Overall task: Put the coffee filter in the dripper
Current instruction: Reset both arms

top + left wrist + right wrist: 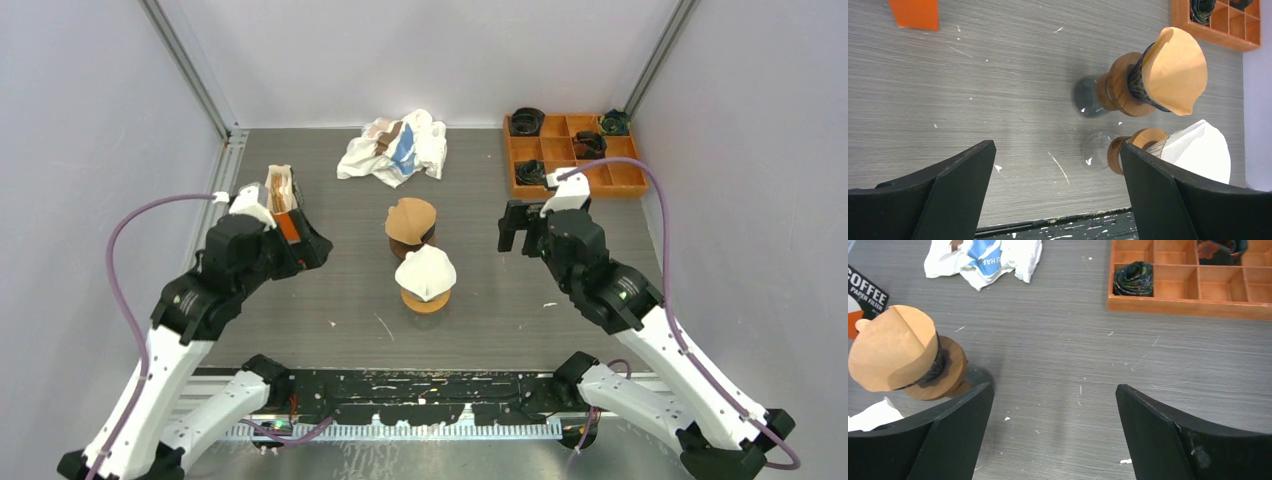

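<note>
Two drippers with wooden collars stand mid-table. The far dripper (pixel 410 235) (pixel 1120 87) holds a brown coffee filter (pixel 411 218) (pixel 1175 70) (pixel 893 352). The near dripper (pixel 425 298) (pixel 1138 142) holds a white coffee filter (pixel 426 270) (pixel 1203 150) (pixel 870 416). My left gripper (pixel 308 248) (pixel 1058 150) hangs open to the left of them with nothing between its fingers. To their right, my right gripper (pixel 517 230) (pixel 1054 390) is open and empty too. Neither gripper touches a dripper.
An orange-and-black box of paper filters (pixel 283 203) (pixel 865 292) (pixel 915 12) stands at the left, beside my left wrist. A crumpled white bag (pixel 395 148) (pixel 983 260) lies at the back. An orange compartment tray (pixel 575 165) (pixel 1188 307) (pixel 1218 37) with dark items sits back right.
</note>
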